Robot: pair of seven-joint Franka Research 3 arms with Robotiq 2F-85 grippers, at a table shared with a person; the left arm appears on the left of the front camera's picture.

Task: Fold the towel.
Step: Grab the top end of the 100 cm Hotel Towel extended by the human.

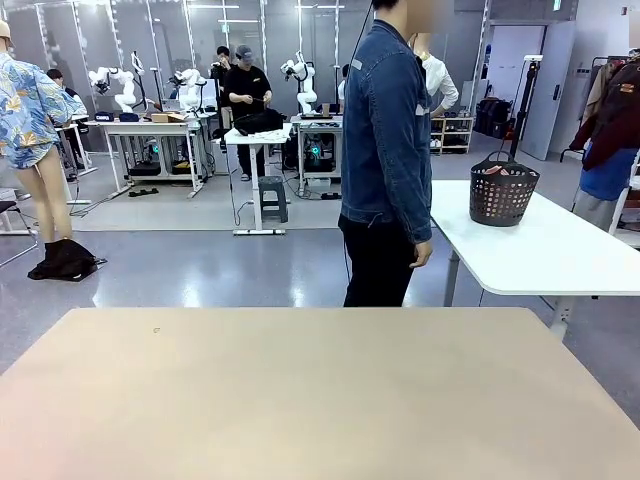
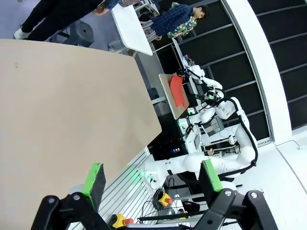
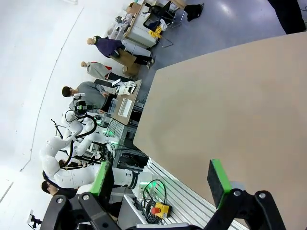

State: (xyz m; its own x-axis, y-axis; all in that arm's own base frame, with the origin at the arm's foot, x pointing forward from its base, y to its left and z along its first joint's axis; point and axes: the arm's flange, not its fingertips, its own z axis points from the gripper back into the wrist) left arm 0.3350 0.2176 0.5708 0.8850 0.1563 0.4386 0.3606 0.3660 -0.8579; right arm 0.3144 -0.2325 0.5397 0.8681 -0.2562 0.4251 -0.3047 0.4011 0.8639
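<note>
Cannot tell where the towel is (possibly in the dark basket (image 1: 503, 190) on the white side table (image 1: 545, 250) beyond the person (image 1: 385, 150), a guess only). From the wrists: left gripper (image 2: 152, 176) spread wide, holding nothing, looking across the edge of the tan table (image 1: 320, 400); right gripper (image 3: 160, 181) likewise wide and empty. Best to hold both arms back with jaws wide and wait for a flat, spread-out cloth on the tan top. Then pinch two neighbouring corners, one per gripper, lift just enough to clear, carry evenly across to the opposite edge, and line up the hems before letting go.
</note>
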